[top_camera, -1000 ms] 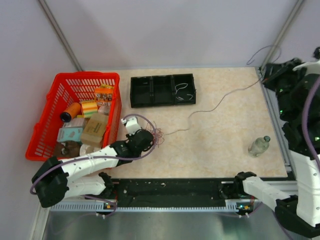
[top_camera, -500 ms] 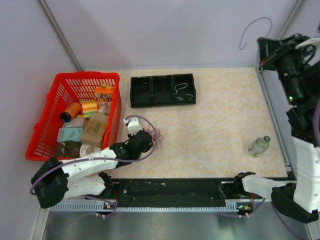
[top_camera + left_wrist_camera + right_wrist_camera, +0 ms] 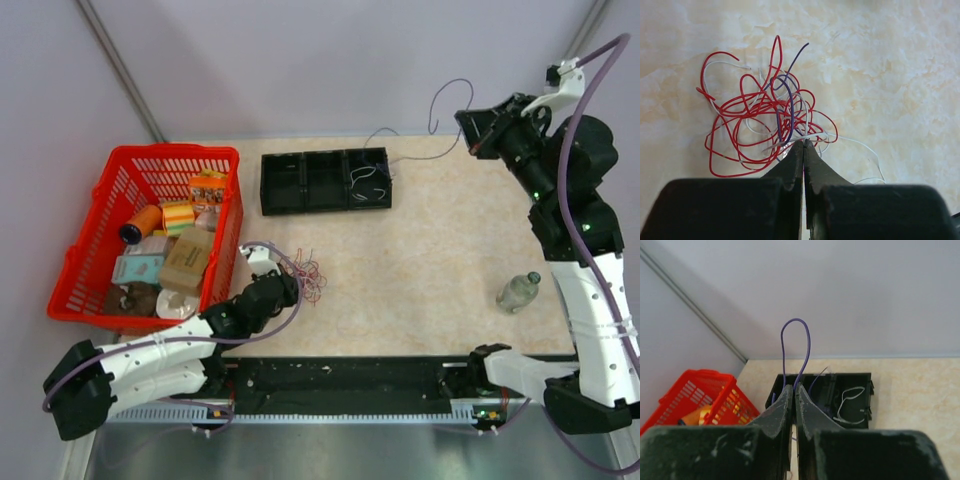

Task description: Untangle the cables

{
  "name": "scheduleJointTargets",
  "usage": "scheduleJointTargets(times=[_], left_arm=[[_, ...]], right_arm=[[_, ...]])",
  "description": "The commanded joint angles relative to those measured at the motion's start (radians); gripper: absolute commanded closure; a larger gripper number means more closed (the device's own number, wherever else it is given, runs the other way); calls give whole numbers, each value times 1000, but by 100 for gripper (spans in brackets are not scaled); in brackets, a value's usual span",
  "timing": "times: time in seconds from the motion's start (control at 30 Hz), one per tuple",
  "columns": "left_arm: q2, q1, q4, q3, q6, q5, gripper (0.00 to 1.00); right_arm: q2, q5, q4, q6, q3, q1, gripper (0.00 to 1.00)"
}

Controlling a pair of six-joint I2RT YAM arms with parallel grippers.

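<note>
As right gripper (image 3: pixel 794 388) pinches a purple cable (image 3: pixel 808 340), closed left gripper (image 3: pixel 803 143) touches the tangle (image 3: pixel 754 119).

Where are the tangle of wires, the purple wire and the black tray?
tangle of wires (image 3: pixel 765 117), left wrist view, on its red loops in the middle.
purple wire (image 3: pixel 796 319), right wrist view, on the top of its loop.
black tray (image 3: pixel 305 209), top external view, on its near wall.
</note>
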Motion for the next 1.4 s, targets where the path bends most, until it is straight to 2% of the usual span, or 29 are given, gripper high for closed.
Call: scheduleJointTargets(times=[0.0, 0.13, 0.23, 0.43, 0.63, 0.77, 0.93, 1.13, 1.2, 1.3, 1.33, 1.37], left_arm=[[-18, 3, 90, -22, 17, 1, 100], [5, 3, 76, -2, 18, 5, 100], [10, 3, 87, -7, 18, 10, 100], [54, 1, 105, 21, 60, 50, 100], [61, 1, 116, 24, 71, 62, 100], [58, 1, 119, 21, 74, 65, 100], [61, 3, 120, 22, 75, 65, 100], [56, 3, 119, 22, 75, 67, 100], [56, 3, 119, 22, 77, 67, 100], [56, 1, 117, 22, 78, 68, 100], [54, 1, 117, 22, 78, 70, 100], [54, 3, 117, 21, 78, 70, 100]], right_arm=[[-33, -108, 130, 77, -109, -7, 100], [-31, -125, 177, 97, -227, -7, 100], [-48, -79, 179, 92, -331, -7, 100], [-94, -99, 153, 98, -539, -7, 100], [-163, -99, 20, 98, -695, -7, 100], [-188, -158, -80, 115, -812, -3, 100], [-136, -168, -84, 117, -967, 71, 100], [-65, -41, -54, 120, -1037, 99, 100], [-35, -39, -47, 115, -1036, 99, 91], [-44, -53, -25, 117, -1047, 100, 58], [-47, -51, -24, 123, -1051, 99, 50], [-51, -45, -25, 127, -1053, 100, 45]])
